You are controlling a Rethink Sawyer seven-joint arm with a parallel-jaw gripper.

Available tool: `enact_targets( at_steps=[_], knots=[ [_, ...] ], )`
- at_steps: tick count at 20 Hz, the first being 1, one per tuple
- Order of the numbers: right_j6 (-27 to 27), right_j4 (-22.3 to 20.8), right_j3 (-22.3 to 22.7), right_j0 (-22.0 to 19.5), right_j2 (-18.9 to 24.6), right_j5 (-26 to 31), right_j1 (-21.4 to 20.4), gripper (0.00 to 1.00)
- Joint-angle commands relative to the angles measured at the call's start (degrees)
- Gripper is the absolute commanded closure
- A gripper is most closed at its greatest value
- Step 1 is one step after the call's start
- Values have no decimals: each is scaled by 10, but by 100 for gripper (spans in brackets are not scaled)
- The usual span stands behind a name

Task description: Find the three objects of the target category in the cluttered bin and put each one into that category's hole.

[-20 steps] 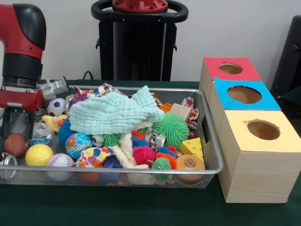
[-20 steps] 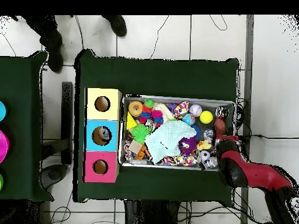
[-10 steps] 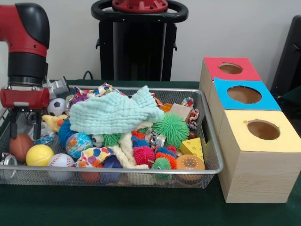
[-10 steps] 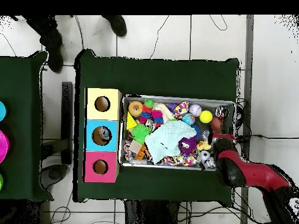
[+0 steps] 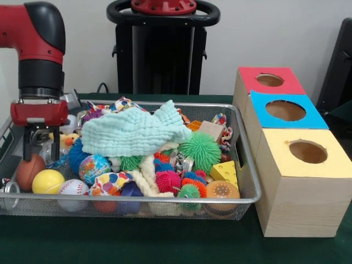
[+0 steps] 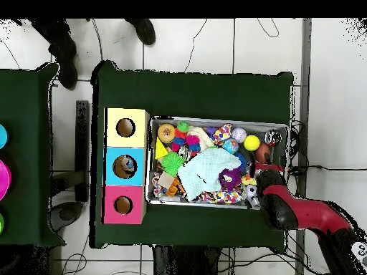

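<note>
A wire bin (image 5: pixel 165 201) full of toys stands on the green table; in the overhead view the bin (image 6: pixel 215 120) lies right of the boxes. My gripper (image 5: pixel 40 148) hangs open at the bin's left end, fingers down among the toys just above a brown ball (image 5: pixel 27 171). Nothing is held between the fingers. A yellow ball (image 5: pixel 47 181), a baseball (image 5: pixel 71 188) and a globe ball (image 5: pixel 92 168) lie near it. Three boxes have round holes: red (image 5: pixel 269 80), blue (image 5: pixel 285 110), yellow (image 5: pixel 308 152). From overhead, the gripper shows past the arm's end.
A pale green cloth (image 5: pixel 132 132) lies over the middle of the pile. A green spiky ball (image 5: pixel 199 149), a yellow cheese wedge (image 5: pixel 225 171) and an orange toy (image 5: pixel 222 190) fill the bin's right end. A black stand (image 5: pixel 162 49) rises behind the bin.
The arm has shifted right in the front view, carrying the open gripper from the bin's left rim in over the toys. The soccer ball is now mostly hidden behind it.
</note>
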Motion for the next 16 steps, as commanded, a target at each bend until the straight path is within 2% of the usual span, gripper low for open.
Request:
enact_targets(
  at_steps=[1,4,9,16],
  knots=[
    [32,-25,18,3,26,53,37,0],
    [33,-12,15,14,3,67,35,0],
    [32,-7,32,-12,38,82,41,0],
    [46,5,44,0,20,75,34,0]
  ],
)
